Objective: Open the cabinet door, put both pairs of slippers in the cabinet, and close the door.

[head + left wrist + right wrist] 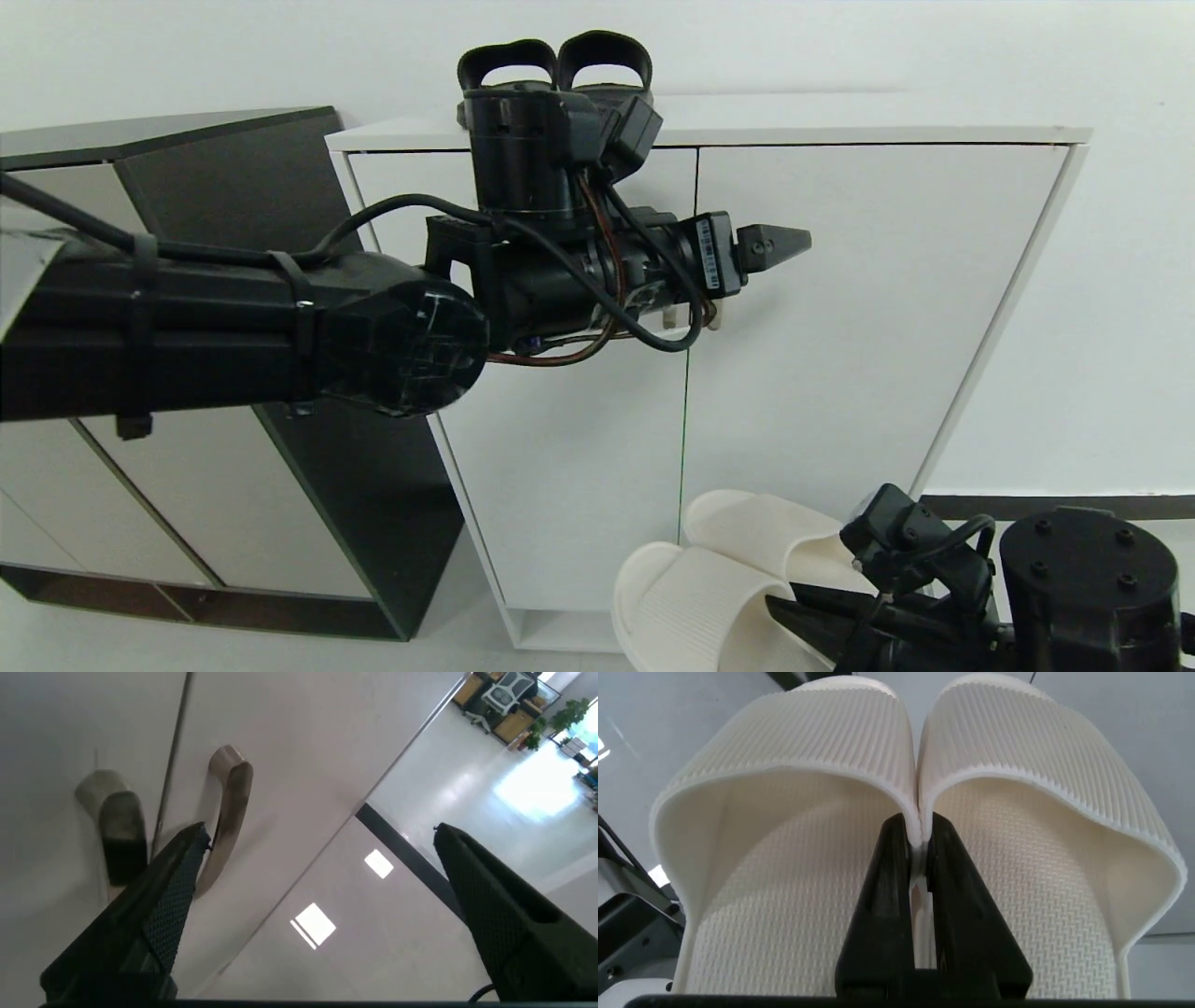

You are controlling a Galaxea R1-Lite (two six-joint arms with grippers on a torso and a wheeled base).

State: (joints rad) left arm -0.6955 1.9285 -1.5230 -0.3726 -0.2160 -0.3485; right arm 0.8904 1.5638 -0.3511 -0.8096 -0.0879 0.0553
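Door-opening step; doors closed. Left gripper empty, jaws wide apart, at cabinet front, one finger just beside handle by centre seam. Right gripper pinched on white slippers, low before cabinet. Black slippers near cabinet top's left end. Next: straddle handle, clamp, pull.
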